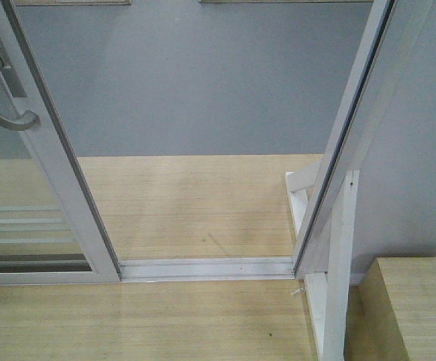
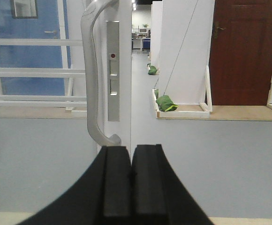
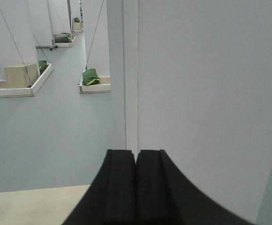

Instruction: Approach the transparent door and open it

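Note:
The transparent door [image 1: 22,218] stands at the left of the front view, slid aside from the white frame post [image 1: 346,143], with a wide gap between them. Its curved grey handle [image 1: 4,116] sits on the stile. In the left wrist view the same handle [image 2: 90,79] rises just beyond my left gripper [image 2: 131,152], which is shut and empty, a little below and right of the handle's lower hook. My right gripper [image 3: 136,154] is shut with nothing in it, facing the white post [image 3: 130,70] and wall panel. Neither gripper shows in the front view.
The floor track [image 1: 203,267] crosses the doorway. A white brace [image 1: 338,286] and a wooden box [image 1: 417,308] stand at the right. Beyond lie grey floor, white partitions, green sandbags [image 2: 166,103] and a brown door [image 2: 241,51].

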